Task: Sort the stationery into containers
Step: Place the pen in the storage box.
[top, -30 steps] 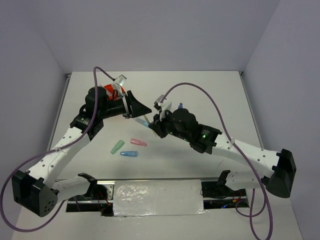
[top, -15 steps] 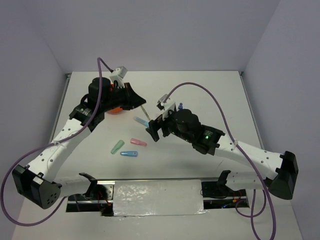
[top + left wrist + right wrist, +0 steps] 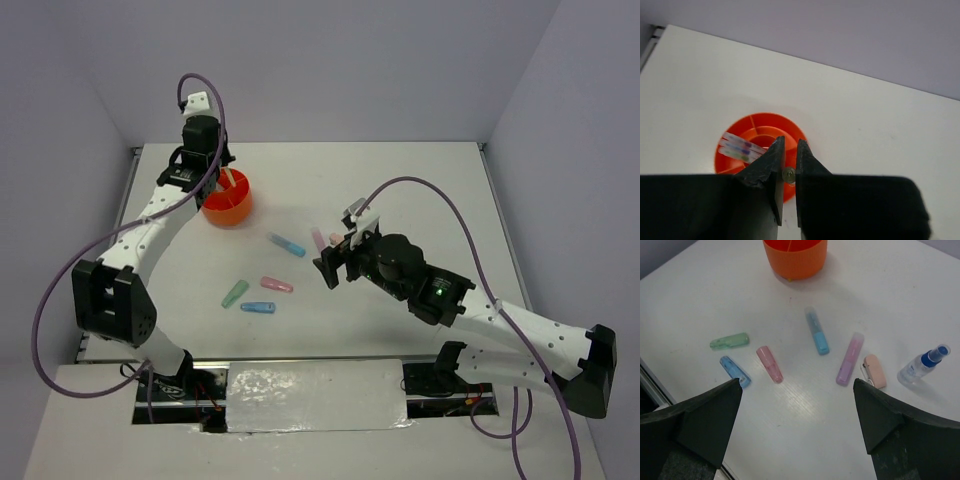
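The orange container (image 3: 230, 203) stands at the back left, with thin pens (image 3: 740, 146) lying inside it. My left gripper (image 3: 213, 181) hangs over its rim, shut on a thin pen (image 3: 788, 174) seen end-on between the fingers (image 3: 790, 140). On the table lie a green marker (image 3: 729, 341), a blue marker (image 3: 735, 371), a pink marker (image 3: 769, 363), a second blue marker (image 3: 817, 331), a purple marker (image 3: 850, 359), a pink stapler (image 3: 874, 371) and a clear blue-capped bottle (image 3: 922, 365). My right gripper (image 3: 797, 381) hovers open above them, holding nothing.
The right arm (image 3: 450, 295) stretches from the near right corner toward the middle. The left arm (image 3: 140, 235) runs along the left side. Grey walls close in the table's back and sides. A metal rail (image 3: 310, 385) lies along the near edge.
The two grippers met over the middle of the table. The right one opened and drew back; the left one shut on the pen and swung back-left over the container.
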